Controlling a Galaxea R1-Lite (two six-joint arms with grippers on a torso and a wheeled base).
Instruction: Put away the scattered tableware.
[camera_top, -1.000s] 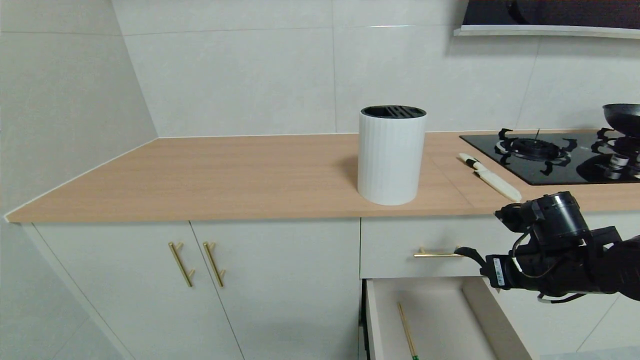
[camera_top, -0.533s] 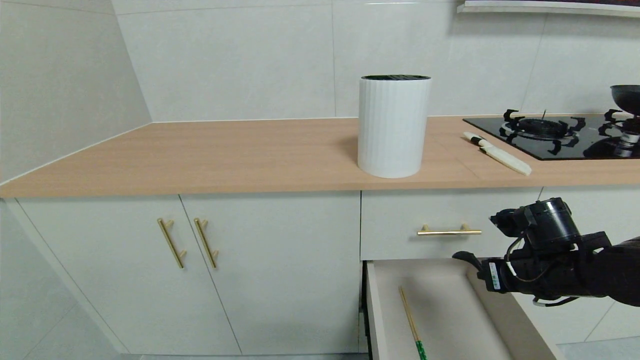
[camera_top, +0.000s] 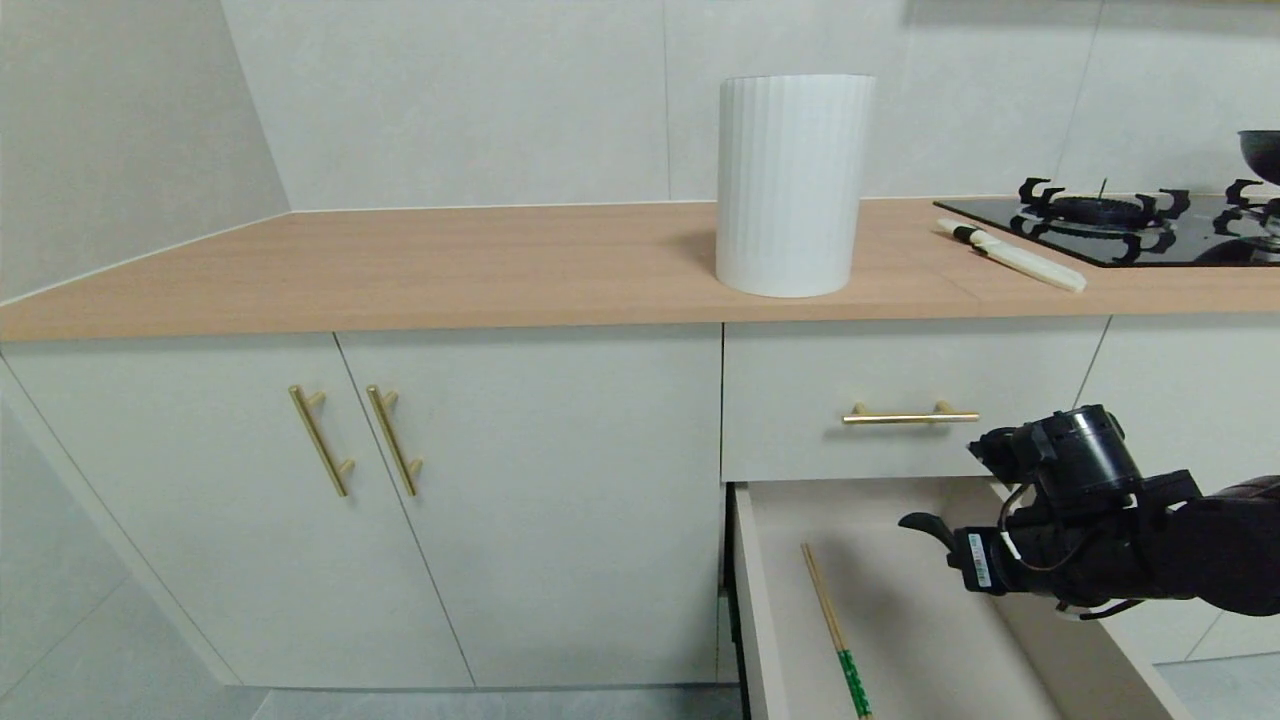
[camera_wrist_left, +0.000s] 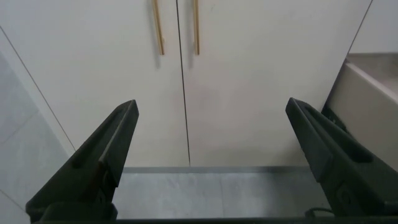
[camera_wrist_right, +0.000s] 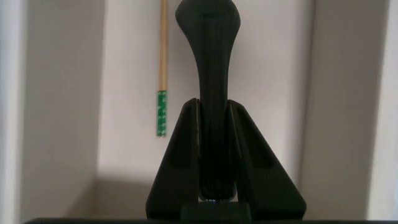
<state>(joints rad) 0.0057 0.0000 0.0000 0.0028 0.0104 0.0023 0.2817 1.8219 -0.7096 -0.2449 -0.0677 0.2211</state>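
Pale wall tiles back a long wooden countertop (camera_top: 450, 270), and on it stands a tall white ribbed holder (camera_top: 790, 185), upright. Between the holder and the black gas hob (camera_top: 1120, 225) lies a pale knife (camera_top: 1010, 256), flat on the wood. Its long axis runs diagonally, with the handle end toward the wall and the blade tip toward the counter's front edge and the hob side. A dark pan (camera_top: 1262, 150) sits at the far right over a burner. Below the counter are two cabinet doors (camera_top: 400, 480) with brass bar handles, and to their right a shut drawer front with a brass handle (camera_top: 910, 414). Under that, the lower drawer (camera_top: 752, 600) is pulled out. On its floor lies a wooden chopstick (camera_top: 832, 630) close to the drawer's left wall. It runs lengthwise from back to front, with the green-patterned end toward the drawer's front. The right gripper (camera_top: 925, 523) hangs over the drawer near its right wall, apart from the chopstick. Its fingers are closed on a long black object, which the right wrist view shows too, the chopstick (camera_wrist_right: 162, 68) lying off to one side of the closed tips (camera_wrist_right: 208, 15). The left gripper (camera_wrist_left: 211, 112) is low in front of the cabinet doors (camera_wrist_left: 249, 74), its fingers spread wide and holding nothing.
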